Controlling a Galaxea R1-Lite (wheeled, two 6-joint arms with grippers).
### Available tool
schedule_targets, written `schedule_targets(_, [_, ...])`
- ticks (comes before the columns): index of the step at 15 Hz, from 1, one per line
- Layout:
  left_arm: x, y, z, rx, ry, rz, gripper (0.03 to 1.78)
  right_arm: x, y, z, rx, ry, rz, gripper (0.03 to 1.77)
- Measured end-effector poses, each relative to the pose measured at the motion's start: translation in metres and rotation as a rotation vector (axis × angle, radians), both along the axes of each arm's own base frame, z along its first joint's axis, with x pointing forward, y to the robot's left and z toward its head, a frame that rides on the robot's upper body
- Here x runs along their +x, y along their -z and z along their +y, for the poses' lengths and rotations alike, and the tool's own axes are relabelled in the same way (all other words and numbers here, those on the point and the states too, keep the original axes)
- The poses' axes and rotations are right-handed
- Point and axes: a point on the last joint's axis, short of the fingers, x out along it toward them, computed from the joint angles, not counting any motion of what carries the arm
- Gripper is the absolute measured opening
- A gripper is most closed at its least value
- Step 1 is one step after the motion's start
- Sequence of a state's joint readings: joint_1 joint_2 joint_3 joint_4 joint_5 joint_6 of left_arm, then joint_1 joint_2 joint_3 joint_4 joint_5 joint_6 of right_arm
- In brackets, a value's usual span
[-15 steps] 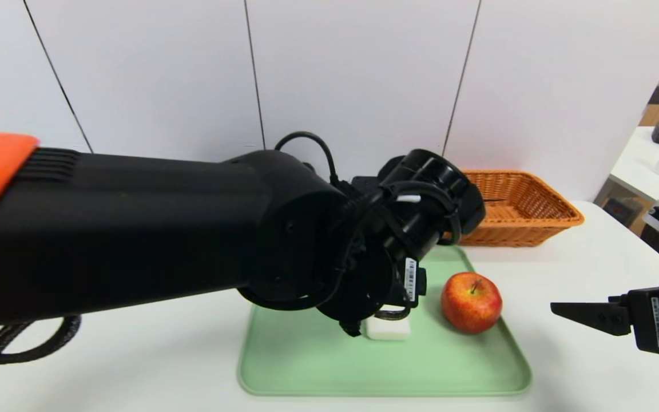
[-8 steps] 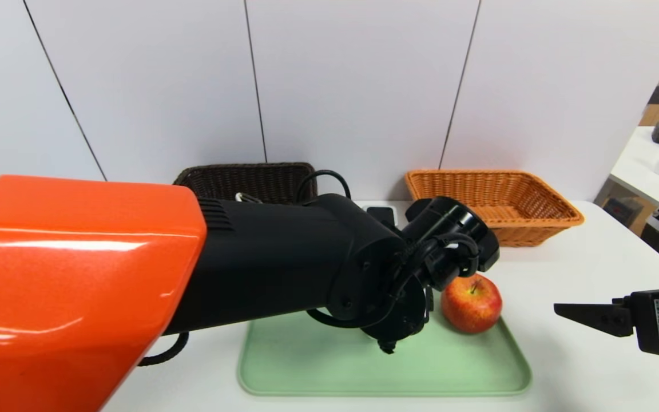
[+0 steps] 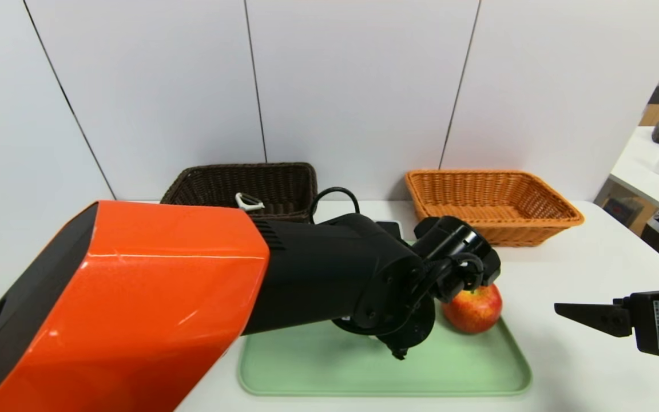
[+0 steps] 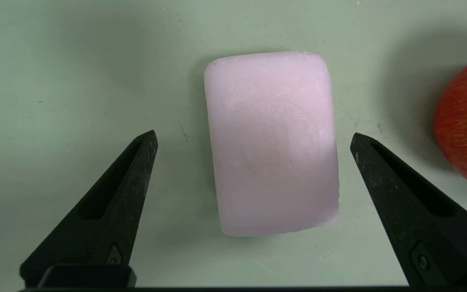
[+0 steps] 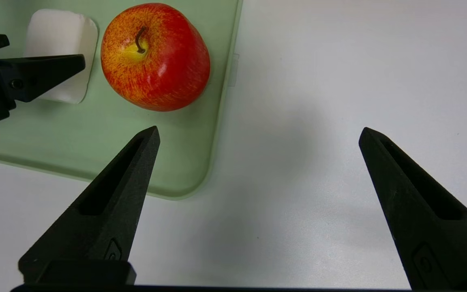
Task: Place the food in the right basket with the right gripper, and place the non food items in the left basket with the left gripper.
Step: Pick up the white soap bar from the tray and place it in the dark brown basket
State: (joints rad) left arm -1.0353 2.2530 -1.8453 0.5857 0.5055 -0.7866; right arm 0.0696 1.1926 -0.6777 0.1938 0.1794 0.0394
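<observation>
left arm over the tray, soap between its spread fingers

the table [image 3: 581,269] carries a green tray [image 3: 318,372], a brown left basket [image 3: 238,186] and an orange right basket [image 3: 492,203] at the back. the left gripper [image 4: 253,136] hangs wide open over the soap [image 4: 272,142], one finger each side, not touching. the apple [image 3: 478,309] sits just beside the soap on the tray. the right gripper [image 5: 258,134] waits open over bare table, right of the tray.

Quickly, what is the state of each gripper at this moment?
Left gripper: open, holding nothing, fingers on either side of the pale rectangular soap bar on the green plastic tray.
Right gripper: open, empty, over the white table.
</observation>
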Motion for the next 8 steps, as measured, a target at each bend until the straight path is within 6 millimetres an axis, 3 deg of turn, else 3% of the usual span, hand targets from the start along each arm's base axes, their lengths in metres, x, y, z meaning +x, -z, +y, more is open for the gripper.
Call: schedule_targets(8, [0.0023, 0.0101, -0.0026, 0.024, 0.002, 0.012, 1.69, -0.0007, 0.0018, -0.0002, 0.0, 0.001, 0.007, 1.7])
